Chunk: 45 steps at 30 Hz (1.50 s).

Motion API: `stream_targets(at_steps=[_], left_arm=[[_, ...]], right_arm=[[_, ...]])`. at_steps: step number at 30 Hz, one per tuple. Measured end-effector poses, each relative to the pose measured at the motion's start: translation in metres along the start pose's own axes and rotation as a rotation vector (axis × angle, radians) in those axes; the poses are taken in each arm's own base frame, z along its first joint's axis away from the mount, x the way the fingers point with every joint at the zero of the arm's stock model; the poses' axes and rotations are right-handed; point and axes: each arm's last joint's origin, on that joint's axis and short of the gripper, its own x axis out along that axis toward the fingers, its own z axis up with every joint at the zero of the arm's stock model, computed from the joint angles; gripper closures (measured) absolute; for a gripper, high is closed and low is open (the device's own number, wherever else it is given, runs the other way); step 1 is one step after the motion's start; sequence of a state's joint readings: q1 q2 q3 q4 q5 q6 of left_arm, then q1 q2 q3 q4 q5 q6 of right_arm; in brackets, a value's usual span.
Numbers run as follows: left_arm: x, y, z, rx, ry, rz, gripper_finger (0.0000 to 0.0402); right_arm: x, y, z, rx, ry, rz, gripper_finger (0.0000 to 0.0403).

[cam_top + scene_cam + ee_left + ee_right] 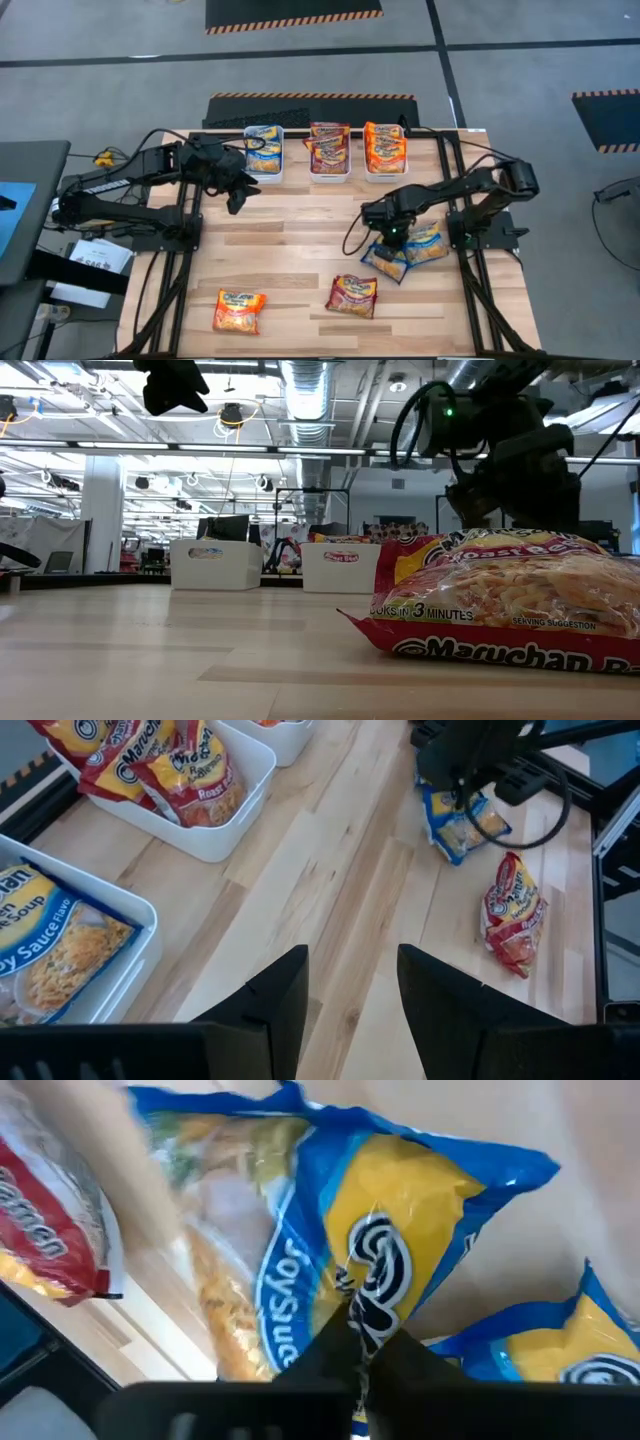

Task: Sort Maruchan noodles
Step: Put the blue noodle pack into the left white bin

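High view: right gripper (393,237) down on blue packets (408,250), maroon packet (352,295) and orange packet (238,310) lying nearer the front edge, left gripper (238,197) beside the bins (330,177). Left wrist view: left fingers (285,990) spread apart, holding nothing over bare table (350,870). Right wrist view: right fingertips (340,1342) pinched together on the blue packet's wrapper (330,1210).

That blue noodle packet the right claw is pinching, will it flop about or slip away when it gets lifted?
The blue packet looks like thin glossy film, so it may be slippery. The right gripper pinches only a bit of wrapper, so the packet will probably dangle and swing from it. It is flat and looks light, so it is unlikely to roll, though the noodles inside could crack if squeezed.
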<state>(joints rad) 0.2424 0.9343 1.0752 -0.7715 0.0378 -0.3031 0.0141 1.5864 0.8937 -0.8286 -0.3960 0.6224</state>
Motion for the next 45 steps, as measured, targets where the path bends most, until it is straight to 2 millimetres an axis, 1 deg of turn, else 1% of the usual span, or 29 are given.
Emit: stream_targets(at_steps=[2,6,14,19,23,27,30,35,40,43,45], left_arm=[[0.0,0.0,0.0,0.0,0.0,0.0,0.0259],[0.0,0.0,0.0,0.0,0.0,0.0,0.0259],[0.0,0.002,0.001,-0.024,-0.018,0.053,0.0259],[0.0,0.002,0.001,-0.02,-0.018,0.058,0.0259],[0.0,0.002,0.001,-0.058,-0.019,0.059,0.0258],[0.001,0.002,0.001,-0.061,-0.021,0.059,0.0246],[0.007,0.005,0.005,-0.113,-0.033,0.07,0.023],[0.027,0.012,0.016,-0.187,-0.037,0.044,0.0195],[0.046,0.019,0.033,-0.219,-0.101,-0.074,0.017],[0.054,0.025,0.043,-0.239,-0.14,-0.165,0.0162],[0.059,0.03,0.048,-0.265,-0.165,-0.184,0.016]], right_arm=[[-0.006,-0.001,0.0,0.004,-0.029,0.008,0.0391],[-0.02,0.001,0.001,0.019,-0.081,0.035,0.039],[-0.07,0.016,0.016,-0.039,-0.288,0.079,0.0398],[-0.099,0.023,0.026,-0.12,-0.382,0.111,0.0398],[-0.119,0.021,0.033,-0.155,-0.449,0.122,0.0398],[-0.14,0.016,0.041,-0.198,-0.522,0.121,0.0398],[-0.156,0.012,0.046,-0.233,-0.579,0.117,0.0398],[-0.185,0.007,0.051,-0.313,-0.68,0.098,0.0398],[-0.206,0.001,0.052,-0.38,-0.74,0.09,0.0398],[-0.215,-0.003,0.053,-0.413,-0.757,0.116,0.0398],[-0.221,-0.004,0.053,-0.433,-0.772,0.121,0.0398]])
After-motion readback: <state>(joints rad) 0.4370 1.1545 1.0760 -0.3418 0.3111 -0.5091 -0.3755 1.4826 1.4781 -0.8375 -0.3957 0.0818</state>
